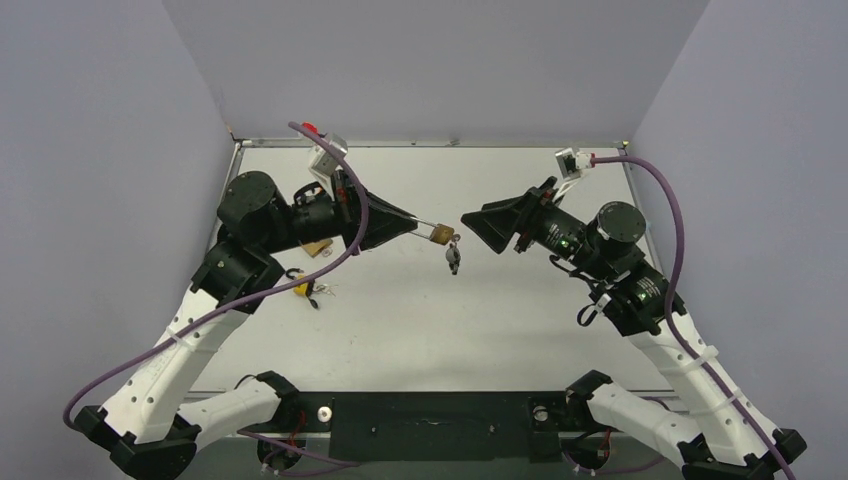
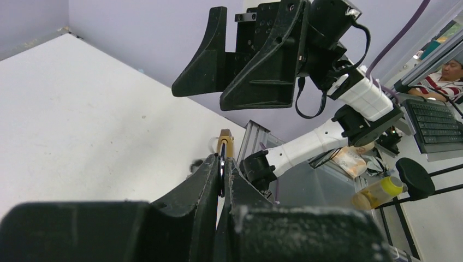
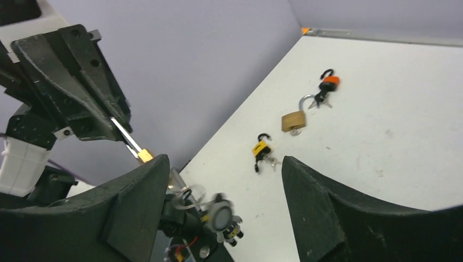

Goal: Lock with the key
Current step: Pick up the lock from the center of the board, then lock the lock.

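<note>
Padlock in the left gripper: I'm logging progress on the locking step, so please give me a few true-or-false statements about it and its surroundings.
1. The left gripper holds a padlock by its shackle, off the table. True.
2. The right gripper is shut on the keys. False: it is open, close to the padlock but touching nothing.
3. Keys hang below the padlock. True.
4. No other locks are on the table. False: a yellow lock, a brass lock and an orange lock lie there, shackles open.
</note>
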Robot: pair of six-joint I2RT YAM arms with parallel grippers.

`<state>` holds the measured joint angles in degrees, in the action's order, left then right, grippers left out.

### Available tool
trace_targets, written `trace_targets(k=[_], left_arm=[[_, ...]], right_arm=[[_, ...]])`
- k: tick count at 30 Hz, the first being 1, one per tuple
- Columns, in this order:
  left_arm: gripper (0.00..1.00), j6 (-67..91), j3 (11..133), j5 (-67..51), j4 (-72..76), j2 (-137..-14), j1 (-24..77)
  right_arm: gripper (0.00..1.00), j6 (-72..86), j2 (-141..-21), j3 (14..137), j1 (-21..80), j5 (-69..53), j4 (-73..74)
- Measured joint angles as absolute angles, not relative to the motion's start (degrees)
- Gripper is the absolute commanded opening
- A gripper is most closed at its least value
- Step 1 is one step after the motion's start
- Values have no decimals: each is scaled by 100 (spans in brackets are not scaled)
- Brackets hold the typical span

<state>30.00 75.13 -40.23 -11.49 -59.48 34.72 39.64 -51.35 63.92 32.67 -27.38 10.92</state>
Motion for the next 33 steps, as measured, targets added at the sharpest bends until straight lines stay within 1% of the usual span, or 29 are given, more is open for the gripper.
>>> trace_targets(k=[4, 9, 16, 22, 24, 25, 29, 33], left_arm=[[0, 3367, 7513, -3881, -690, -5798, 3479], [0, 3581, 7513, -3704, -381, -5710, 3492], [0, 3898, 7513, -3459, -119, -5660, 3492], [0, 4276, 7542, -3433, 89, -5675, 3492], [0, 4407, 7592, -3437, 165, -5704, 3492], [0, 4473, 7605, -3444, 226, -5712, 3492], [0, 4694, 7644, -3483, 386, -5719, 3492], [0, 4805, 7693, -3500, 451, -5723, 3492]], right_arm=[[68, 3688, -5000, 6442, 3271, -2274, 998], [66, 3642, -5030, 6517, 3385, -2147, 604], [65, 3205, -5087, 6838, 4106, -2174, 56], [64, 2932, -5275, 7100, 4211, -2445, -316], [62, 2869, -5395, 7205, 4211, -2602, -355], [59, 2847, -5461, 7238, 4211, -2657, -370], [55, 2749, -5758, 7378, 4211, -2954, -360], [49, 2759, -5861, 7387, 4211, -3216, -349]])
